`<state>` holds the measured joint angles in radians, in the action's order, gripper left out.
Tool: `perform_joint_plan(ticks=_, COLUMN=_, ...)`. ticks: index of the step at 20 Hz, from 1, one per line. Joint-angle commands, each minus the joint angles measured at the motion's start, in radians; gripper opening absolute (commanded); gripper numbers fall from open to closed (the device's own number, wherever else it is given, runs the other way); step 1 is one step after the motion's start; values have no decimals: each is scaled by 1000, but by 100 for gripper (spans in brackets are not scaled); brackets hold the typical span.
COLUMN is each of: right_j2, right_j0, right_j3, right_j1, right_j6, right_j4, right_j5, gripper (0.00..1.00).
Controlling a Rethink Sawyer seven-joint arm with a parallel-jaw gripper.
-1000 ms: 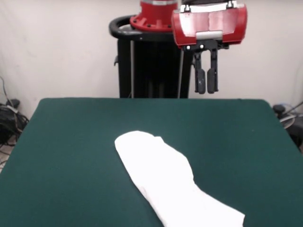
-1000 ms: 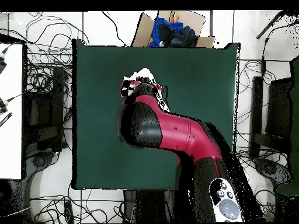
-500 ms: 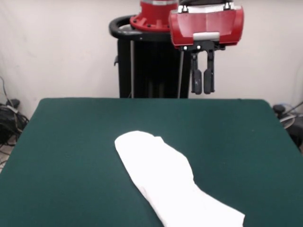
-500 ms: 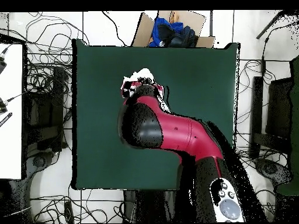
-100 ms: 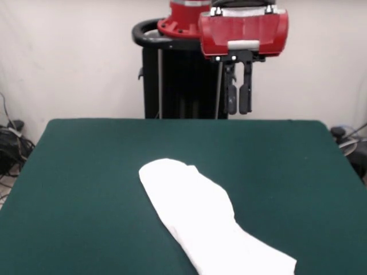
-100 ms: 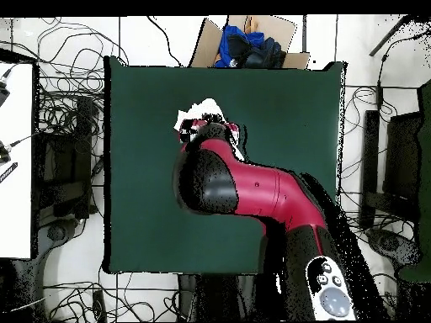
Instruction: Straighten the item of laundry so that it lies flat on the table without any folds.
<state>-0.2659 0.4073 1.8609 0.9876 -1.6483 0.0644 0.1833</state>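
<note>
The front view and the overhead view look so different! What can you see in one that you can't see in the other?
Only the front view shows the black gripper hanging high above the table with nothing in it, and nearly the whole crumpled white laundry item. Only the overhead view shows the cardboard box of blue cloth beyond the table and the tangled floor cables; there the arm hides most of the laundry. Both show the dark green table and the red and black arm.
</note>
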Motion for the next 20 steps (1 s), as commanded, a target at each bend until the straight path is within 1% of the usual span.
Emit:
perform_joint_plan(ticks=1, right_j2=-23, right_j0=5, right_j3=-34, right_j1=-37, right_j6=77, right_j4=121, right_j5=167, gripper=0)
perform_joint_plan(ticks=6, right_j2=-40, right_j0=8, right_j3=-82, right_j1=-49, right_j6=137, right_j4=225, right_j5=204, gripper=0)
perform_joint_plan(ticks=9, right_j2=-65, right_j0=20, right_j3=-88, right_j1=-46, right_j6=143, right_j4=265, right_j5=204, gripper=0)
perform_joint_plan(ticks=11, right_j2=-100, right_j0=46, right_j3=-89, right_j1=-45, right_j6=145, right_j4=279, right_j5=193, gripper=0)
perform_joint_plan(ticks=15, right_j2=-194, right_j0=110, right_j3=-71, right_j1=-19, right_j6=185, right_j4=314, right_j5=173, gripper=0)
perform_joint_plan(ticks=18, right_j2=-237, right_j0=147, right_j3=-67, right_j1=-4, right_j6=220, right_j4=344, right_j5=190, gripper=0)
perform_joint_plan(ticks=20, right_j2=-252, right_j0=163, right_j3=-65, right_j1=-11, right_j6=216, right_j4=369, right_j5=184, gripper=0)
